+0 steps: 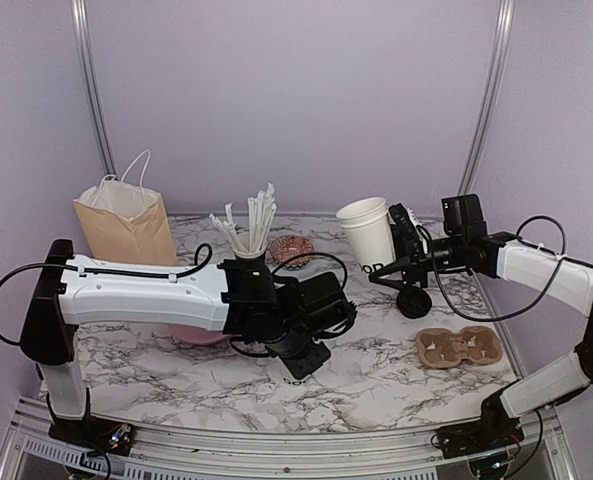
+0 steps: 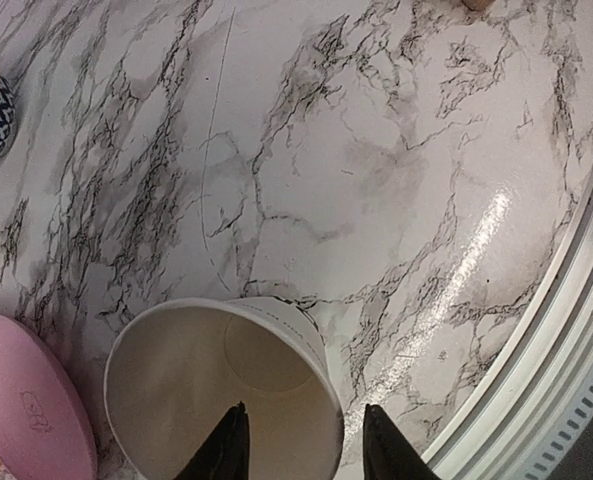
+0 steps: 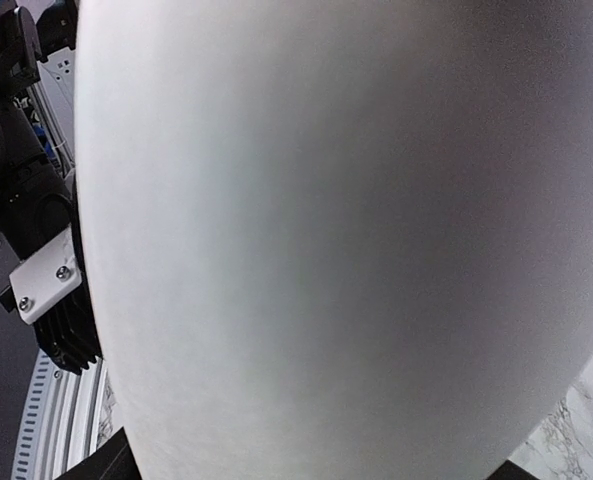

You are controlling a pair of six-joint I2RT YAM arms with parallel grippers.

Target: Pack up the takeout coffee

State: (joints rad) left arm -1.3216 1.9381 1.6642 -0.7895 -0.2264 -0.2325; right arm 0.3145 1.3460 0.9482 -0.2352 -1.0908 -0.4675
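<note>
The takeout coffee cup (image 2: 216, 390), a single white paper cup with small black lettering near its base, stands upright and open-topped on the marble table (image 2: 376, 150). My left gripper (image 2: 304, 415) is open, one finger inside the cup and one outside, and the cup wall between them touches neither. In the top view this gripper (image 1: 304, 358) hides the cup. My right gripper (image 1: 388, 252) is shut on the stack of white cups (image 1: 366, 232), held above the back right of the table. That stack's white wall (image 3: 326, 230) fills the right wrist view.
A brown paper bag (image 1: 126, 222) stands at the back left and a black cup of white straws (image 1: 248, 240) behind my left arm. A patterned bowl (image 1: 290, 250), a pink disc (image 2: 21, 420), a cardboard cup carrier (image 1: 459, 347) and a small black round object (image 1: 413, 300) lie about.
</note>
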